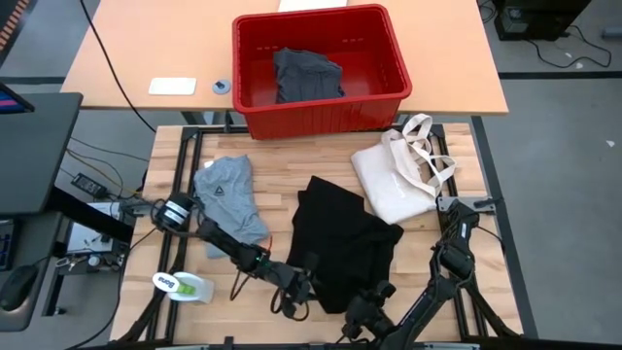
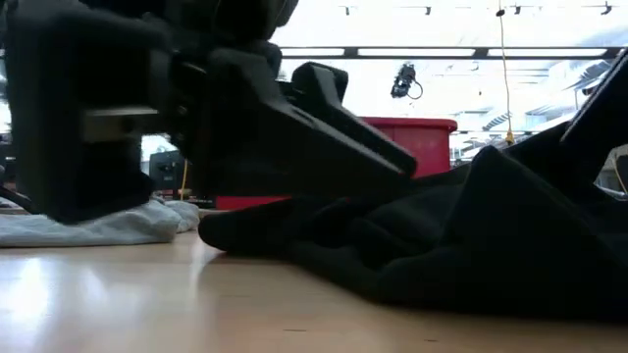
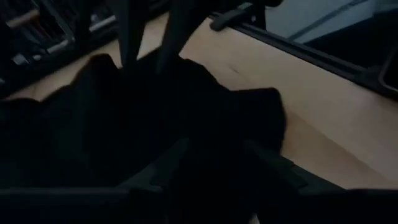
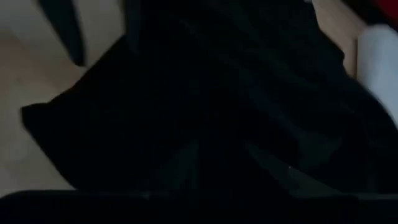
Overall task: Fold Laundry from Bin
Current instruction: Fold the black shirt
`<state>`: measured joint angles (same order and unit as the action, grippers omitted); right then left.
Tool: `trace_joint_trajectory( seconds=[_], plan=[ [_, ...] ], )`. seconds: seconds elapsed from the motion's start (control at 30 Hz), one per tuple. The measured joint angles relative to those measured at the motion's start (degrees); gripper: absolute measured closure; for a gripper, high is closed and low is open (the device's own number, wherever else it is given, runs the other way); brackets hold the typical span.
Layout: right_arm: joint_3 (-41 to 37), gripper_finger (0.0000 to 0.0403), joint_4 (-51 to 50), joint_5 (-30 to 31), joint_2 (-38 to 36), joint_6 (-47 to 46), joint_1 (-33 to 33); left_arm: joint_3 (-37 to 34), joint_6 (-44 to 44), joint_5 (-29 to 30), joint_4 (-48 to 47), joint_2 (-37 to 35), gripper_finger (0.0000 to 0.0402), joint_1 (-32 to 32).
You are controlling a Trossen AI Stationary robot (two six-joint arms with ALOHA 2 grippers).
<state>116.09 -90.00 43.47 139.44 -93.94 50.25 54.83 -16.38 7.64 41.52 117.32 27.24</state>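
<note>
The large black garment (image 1: 345,243) lies bunched on the wooden table's middle. My left gripper (image 1: 299,292) is at its near-left edge and my right gripper (image 1: 374,309) is at its near edge; both are part open. A light grey T-shirt (image 1: 231,194) lies flat on the table to the left. The red bin (image 1: 321,117) stands on the far table, with a dark grey garment (image 1: 306,76) lying inside. In the low view my left gripper's finger (image 2: 343,137) slants over the black garment (image 2: 471,226). My left gripper has its two fingers over the black garment's near-left edge (image 3: 211,143), slanting down from the table's left. The garment lies on the table. My right gripper has the garment's near edge (image 4: 224,137) between its two fingers, slanting down from the near right. The cloth there stands up in a peak (image 2: 510,157); the rest lies on the table.
A cream tote bag (image 1: 398,175) with loop handles lies at the table's right, close to the black garment. A white and green object (image 1: 185,285) sits near the front left corner. On the far table are a white card (image 1: 172,86) and a small round item (image 1: 223,86).
</note>
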Motion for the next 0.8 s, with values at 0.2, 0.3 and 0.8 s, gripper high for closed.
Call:
trace_joint_trajectory(
  seconds=[0.2, 0.3, 0.8],
  plan=[
    [-0.5, 0.0274, 0.0, -1.1, 0.0, 7.3, -1.3, 3.1, -2.4, -0.3, 4.4, 4.1, 0.0251, -1.2],
    [-2.4, 0.0274, 0.0, -3.4, 0.0, 7.9, -2.5, 5.2, -1.3, 0.1, 3.0, 6.8, 0.0251, -3.1],
    [-4.7, 0.0286, 0.0, -25.2, -0.3, 0.6, -1.2, 6.4, 3.4, 0.2, -2.2, 9.1, 0.0251, -3.9]
  ],
)
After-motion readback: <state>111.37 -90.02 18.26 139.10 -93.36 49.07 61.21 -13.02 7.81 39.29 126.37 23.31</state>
